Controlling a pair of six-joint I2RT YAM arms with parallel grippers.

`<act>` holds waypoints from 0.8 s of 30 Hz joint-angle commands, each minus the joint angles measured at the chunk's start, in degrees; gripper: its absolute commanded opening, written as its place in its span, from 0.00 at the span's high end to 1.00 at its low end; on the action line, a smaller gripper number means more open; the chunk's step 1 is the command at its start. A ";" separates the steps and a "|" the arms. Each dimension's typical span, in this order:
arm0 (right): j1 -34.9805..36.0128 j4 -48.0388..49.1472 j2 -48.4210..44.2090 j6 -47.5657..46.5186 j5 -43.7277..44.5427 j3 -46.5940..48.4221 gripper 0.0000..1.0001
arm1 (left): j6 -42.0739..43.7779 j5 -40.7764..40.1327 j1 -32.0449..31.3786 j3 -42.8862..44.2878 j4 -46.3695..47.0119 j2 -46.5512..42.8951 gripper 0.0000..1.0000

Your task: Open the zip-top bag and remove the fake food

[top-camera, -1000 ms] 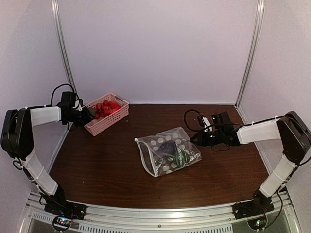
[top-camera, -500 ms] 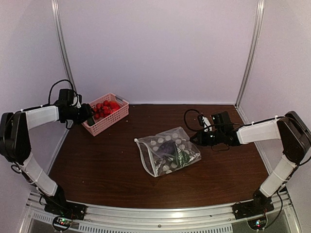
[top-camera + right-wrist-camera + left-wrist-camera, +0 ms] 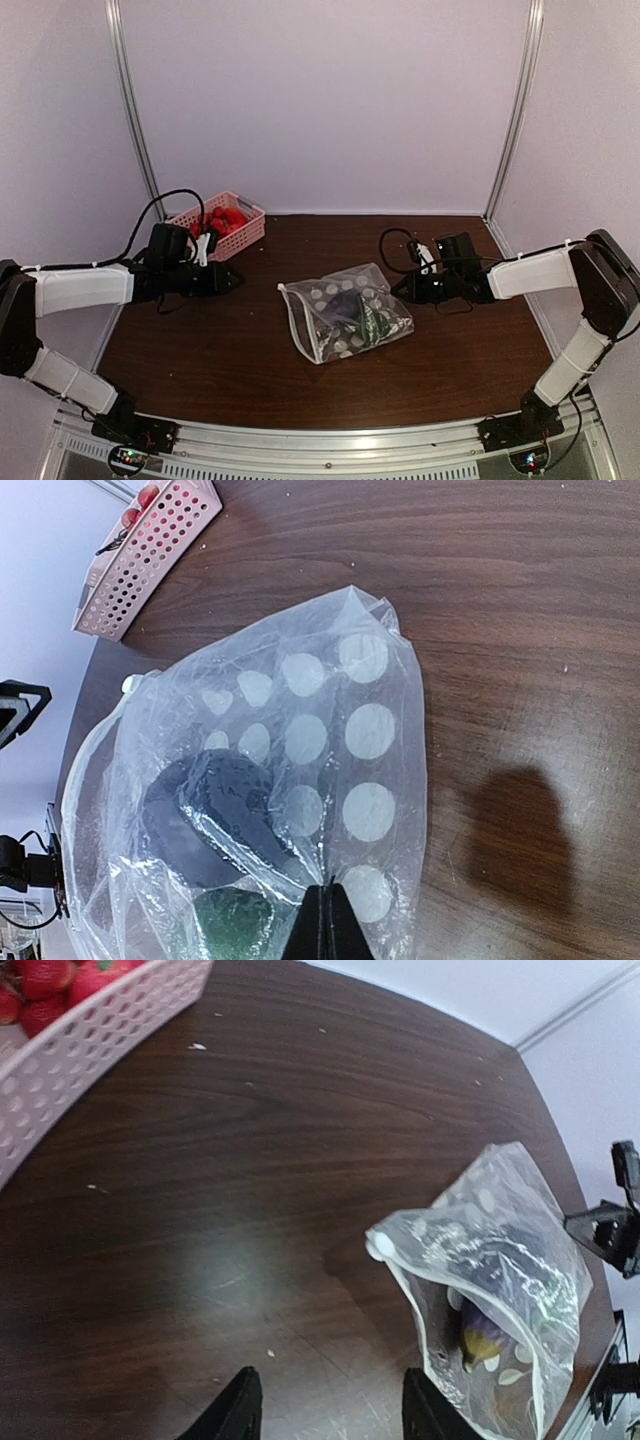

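Observation:
The zip-top bag [image 3: 345, 312] lies mid-table, clear with white dots. Its white zip edge faces left, and its mouth gapes in the left wrist view [image 3: 500, 1260]. Inside are a dark purple piece [image 3: 215, 810] and a green piece [image 3: 235, 925]; the purple one also shows through the mouth [image 3: 482, 1330]. My right gripper [image 3: 400, 290] is shut on the bag's plastic at its right end [image 3: 328, 920]. My left gripper [image 3: 228, 281] is open and empty, low over the table left of the bag's mouth [image 3: 330, 1415]. Red fake food [image 3: 222, 218] lies in the basket.
The pink lattice basket [image 3: 240, 238] stands at the back left, behind my left arm; its wall shows in the left wrist view [image 3: 90, 1040] and in the right wrist view [image 3: 150, 555]. White walls close in the table on three sides.
My left arm has swung from the basket down and right toward the bag's mouth, its gripper now open and empty. The right arm and the bag have not moved.

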 commanded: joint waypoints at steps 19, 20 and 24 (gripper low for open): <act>-0.37 0.57 0.22 0.01 -0.37 -1.03 1.00 | 17.05 -2.80 -20.85 -11.74 36.44 11.61 0.52; -0.38 0.49 0.36 -0.02 -0.39 -0.93 1.00 | 18.13 -2.90 -21.43 -11.04 36.47 12.69 0.51; -0.41 0.39 0.63 -0.04 -0.32 -0.63 1.00 | 22.45 -4.02 -24.56 -8.30 35.81 16.27 0.51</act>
